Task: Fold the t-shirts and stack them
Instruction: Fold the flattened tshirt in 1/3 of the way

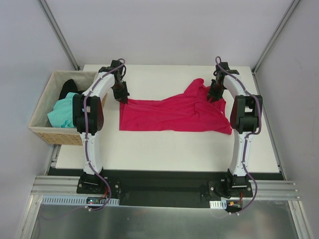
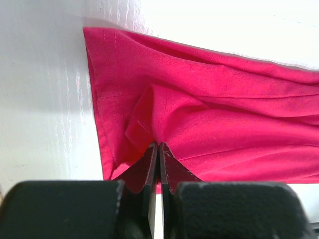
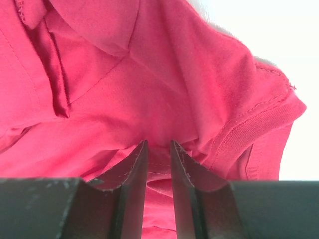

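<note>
A crimson t-shirt (image 1: 174,115) lies spread and rumpled across the middle of the white table. My left gripper (image 1: 122,97) is shut on the shirt's far left corner; in the left wrist view the jaws (image 2: 158,145) pinch a raised fold of the crimson cloth (image 2: 214,114). My right gripper (image 1: 213,97) is part open at the bunched far right end, near the collar. In the right wrist view its jaws (image 3: 159,143) straddle a thick wad of the crimson t-shirt (image 3: 149,89), ribbed collar to the right. A mint-green t-shirt (image 1: 61,114) and a black t-shirt (image 1: 69,87) lie in the basket.
A tan wicker basket (image 1: 50,134) stands off the table's left edge, beside my left arm. White walls close in the table (image 1: 169,149) at the back and sides. A dark rail holding both arm bases runs along the near edge.
</note>
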